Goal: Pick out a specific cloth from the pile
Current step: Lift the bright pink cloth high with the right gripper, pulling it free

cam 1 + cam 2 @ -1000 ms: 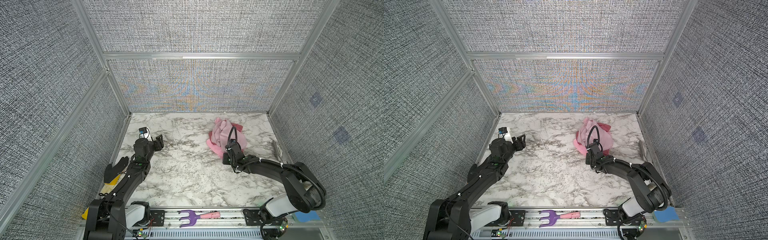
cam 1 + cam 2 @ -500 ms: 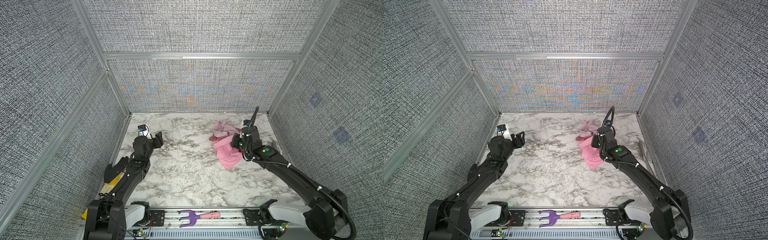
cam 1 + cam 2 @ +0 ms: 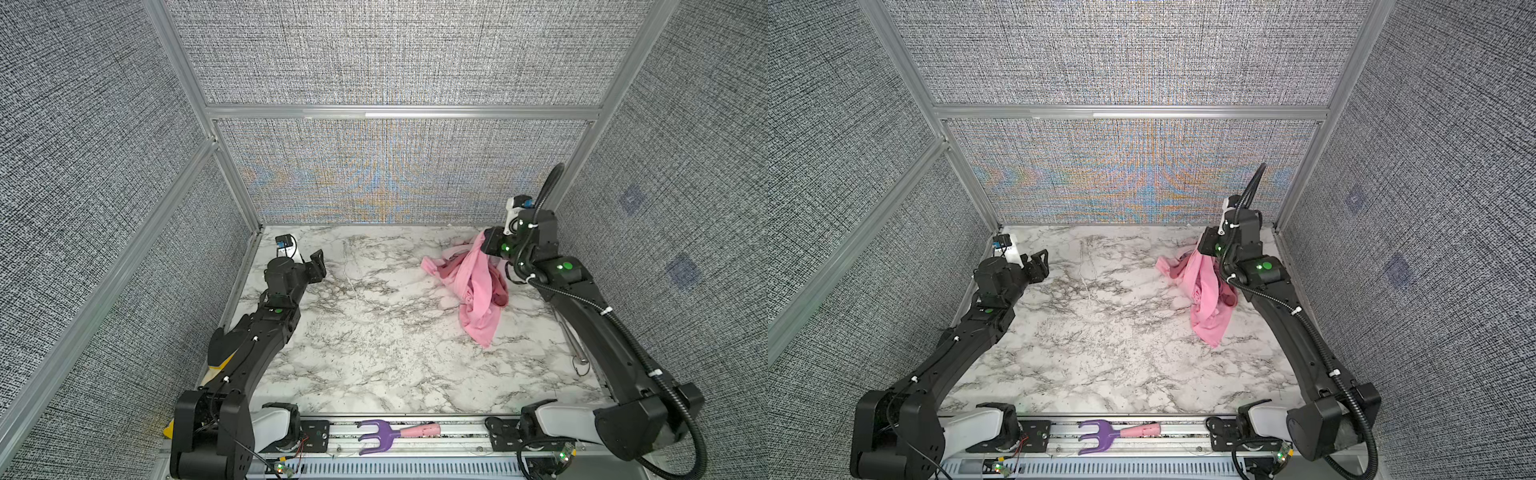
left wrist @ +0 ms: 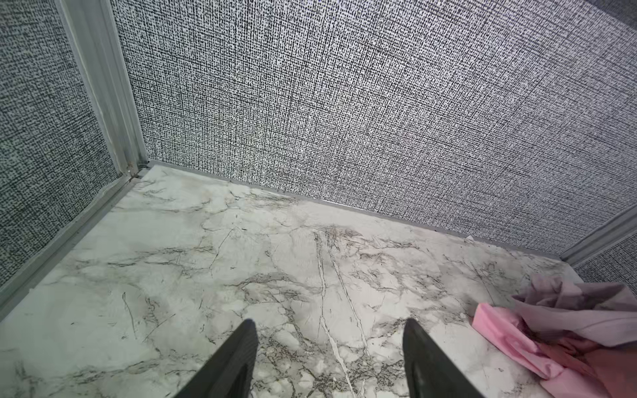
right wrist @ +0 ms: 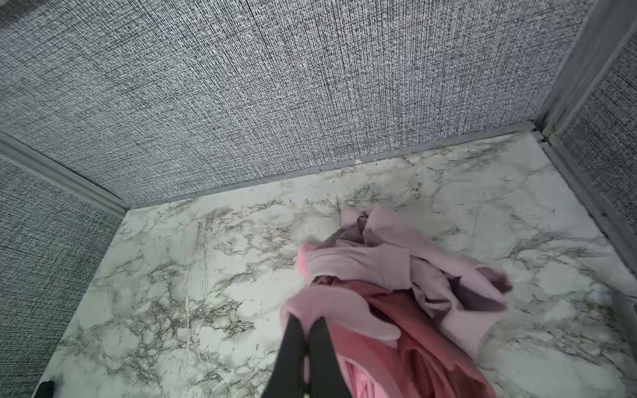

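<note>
The pile point(image 3: 455, 270) lies at the back right of the marble table point(image 3: 374, 345) in both top views. My right gripper point(image 3: 485, 246) point(image 3: 1203, 249) is raised above it, shut on a fold of the light pink cloth point(image 3: 478, 303) point(image 3: 1209, 305). The cloth hangs from the jaws in a long drape, its tail on the table. The right wrist view shows the fingertips point(image 5: 307, 322) pinching the cloth point(image 5: 331, 305), with the darker rose-red cloth point(image 5: 393, 312) beneath. My left gripper point(image 3: 318, 262) point(image 4: 329, 325) hovers open and empty at the back left.
A purple hand rake with a pink handle point(image 3: 388, 434) rests on the front rail. A thin metal utensil point(image 3: 575, 347) lies along the right edge under my right arm. Grey fabric walls point(image 3: 374, 174) close in the back and both sides.
My right arm has risen from low over the table and swung back and right, drawing the light pink cloth up and out of the heap. The left arm has barely moved.
</note>
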Action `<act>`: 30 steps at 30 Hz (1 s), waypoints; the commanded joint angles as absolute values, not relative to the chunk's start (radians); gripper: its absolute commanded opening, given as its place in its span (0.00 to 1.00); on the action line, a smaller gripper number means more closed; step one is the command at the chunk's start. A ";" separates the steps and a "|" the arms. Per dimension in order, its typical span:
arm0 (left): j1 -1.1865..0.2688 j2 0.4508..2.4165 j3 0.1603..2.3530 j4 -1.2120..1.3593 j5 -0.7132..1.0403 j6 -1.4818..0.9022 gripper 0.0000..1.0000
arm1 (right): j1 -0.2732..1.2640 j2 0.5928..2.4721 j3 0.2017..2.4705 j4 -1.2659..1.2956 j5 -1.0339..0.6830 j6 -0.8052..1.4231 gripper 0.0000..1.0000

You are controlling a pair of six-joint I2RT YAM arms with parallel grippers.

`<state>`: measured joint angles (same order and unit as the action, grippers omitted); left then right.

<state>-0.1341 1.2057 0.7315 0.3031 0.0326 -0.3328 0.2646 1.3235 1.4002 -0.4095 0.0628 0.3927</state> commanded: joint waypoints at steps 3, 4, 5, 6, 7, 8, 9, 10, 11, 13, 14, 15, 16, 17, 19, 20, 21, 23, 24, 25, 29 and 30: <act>-0.133 1.214 0.750 0.279 0.020 -0.309 0.69 | 0.244 1.348 1.502 -0.411 -0.017 0.377 0.00; -0.132 1.213 0.749 0.280 0.020 -0.308 0.69 | 0.242 1.348 1.519 -0.414 -0.021 0.379 0.00; -0.133 1.215 0.751 0.279 0.019 -0.305 0.69 | 0.241 1.350 1.534 -0.416 -0.025 0.379 0.00; -0.133 1.216 0.752 0.278 0.020 -0.303 0.69 | 0.239 1.350 1.546 -0.417 -0.031 0.377 0.00; -0.133 1.218 0.754 0.276 0.020 -0.303 0.69 | 0.237 1.350 1.561 -0.419 -0.039 0.379 0.00; -0.132 1.219 0.755 0.276 0.020 -0.302 0.69 | 0.235 1.351 1.576 -0.421 -0.047 0.378 0.00; -0.132 1.219 0.756 0.275 0.021 -0.301 0.69 | 0.233 1.350 1.589 -0.425 -0.054 0.379 0.00; -0.133 1.219 0.758 0.274 0.023 -0.302 0.69 | 0.232 1.352 1.608 -0.432 -0.064 0.379 0.00; -0.132 1.219 0.759 0.273 0.025 -0.305 0.69 | 0.232 1.353 1.625 -0.436 -0.067 0.379 0.00; -0.132 1.214 0.760 0.270 0.032 -0.308 0.69 | 0.230 1.348 1.654 -0.440 -0.084 0.379 0.00; -0.132 1.211 0.762 0.267 0.033 -0.311 0.69 | 0.229 1.348 1.671 -0.442 -0.094 0.379 0.00; -0.132 1.208 0.764 0.264 0.035 -0.313 0.69 | 0.229 1.348 1.688 -0.445 -0.104 0.379 0.00; -0.132 1.202 0.765 0.261 0.036 -0.319 0.69 | 0.229 1.348 1.709 -0.449 -0.118 0.379 0.00; -0.133 1.196 0.766 0.258 0.038 -0.322 0.69 | 0.229 1.353 1.733 -0.455 -0.137 0.380 0.00; -0.133 1.184 0.769 0.252 0.044 -0.332 0.69 | 0.229 1.360 1.784 -0.461 -0.182 0.382 0.00; -0.133 1.177 0.771 0.247 0.046 -0.336 0.69 | 0.229 1.366 1.814 -0.463 -0.203 0.383 0.00; -0.133 1.170 0.773 0.244 0.048 -0.340 0.69 | 0.229 1.372 1.839 -0.465 -0.221 0.386 0.00; -0.133 1.156 0.780 0.227 0.048 -0.349 0.69 | 0.230 1.390 1.905 -0.468 -0.262 0.398 0.00; -0.133 1.150 0.788 0.212 0.045 -0.351 0.69 | 0.230 1.399 1.936 -0.472 -0.281 0.404 0.00; -0.133 1.143 0.798 0.194 0.039 -0.355 0.69 | 0.230 1.413 1.969 -0.475 -0.303 0.413 0.00; -0.133 1.118 0.845 0.113 0.017 -0.365 0.69 | 0.242 1.484 2.130 -0.476 -0.429 0.458 0.00; -0.132 1.111 0.856 0.094 0.011 -0.368 0.69 | 0.252 1.507 2.173 -0.483 -0.456 0.463 0.00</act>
<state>-0.1345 1.1252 0.8333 0.1589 0.0292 -0.3485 0.2379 1.4750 2.0949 -0.5152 -0.3279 0.4232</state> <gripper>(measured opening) 0.688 0.048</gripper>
